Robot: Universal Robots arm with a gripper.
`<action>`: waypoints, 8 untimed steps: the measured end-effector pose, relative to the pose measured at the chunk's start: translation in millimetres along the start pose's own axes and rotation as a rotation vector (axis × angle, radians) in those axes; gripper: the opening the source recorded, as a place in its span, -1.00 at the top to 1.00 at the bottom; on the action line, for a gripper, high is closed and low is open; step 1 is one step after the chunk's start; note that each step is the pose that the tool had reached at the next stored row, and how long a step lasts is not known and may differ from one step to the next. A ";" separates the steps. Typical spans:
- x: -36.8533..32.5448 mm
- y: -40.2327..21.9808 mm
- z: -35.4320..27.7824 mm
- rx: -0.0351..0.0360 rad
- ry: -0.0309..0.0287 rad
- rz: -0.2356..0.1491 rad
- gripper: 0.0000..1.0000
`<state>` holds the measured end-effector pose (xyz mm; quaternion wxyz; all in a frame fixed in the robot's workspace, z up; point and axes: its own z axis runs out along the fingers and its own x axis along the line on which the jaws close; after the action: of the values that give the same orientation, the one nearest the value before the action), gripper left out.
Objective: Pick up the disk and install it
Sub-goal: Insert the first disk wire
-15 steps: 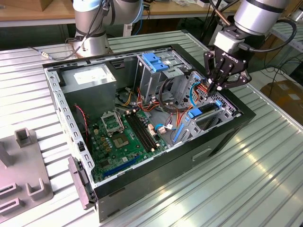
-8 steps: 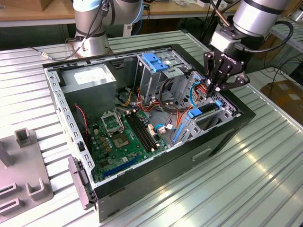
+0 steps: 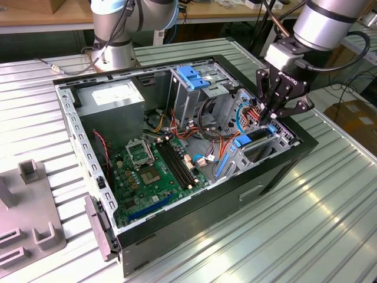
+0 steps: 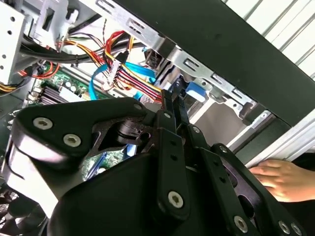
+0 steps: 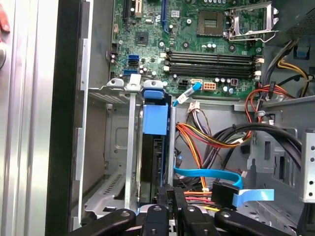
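Gripper (image 3: pixel 274 115) down inside the computer case (image 3: pixel 177 230), jaws pinched nearly shut on the disk (image 5: pixel 156 162); probably stiff, dense, best held by its rails.

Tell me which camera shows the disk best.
The first wrist view: the disk stands on edge in its bay, blue rail facing the camera, with the claw at its near end. The exterior view shows just a blue bit under the claw; the second wrist view a blue tab.

Open computer case (image 3: pixel 283 171), green motherboard (image 3: pixel 154 171)
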<state>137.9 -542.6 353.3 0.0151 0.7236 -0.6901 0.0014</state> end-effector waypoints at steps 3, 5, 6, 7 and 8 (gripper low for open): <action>0.6 2.6 2.6 -0.0003 0.0027 0.008 0.67; 0.5 4.0 4.0 -0.0006 0.0031 0.018 0.67; 0.9 4.8 4.3 -0.0006 0.0030 0.019 0.67; 2.2 5.8 4.5 -0.0006 0.0032 0.019 0.67; 3.4 6.5 4.8 -0.0007 0.0031 0.019 0.67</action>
<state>131.5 -546.4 348.8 0.0164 0.7171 -0.6968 0.0025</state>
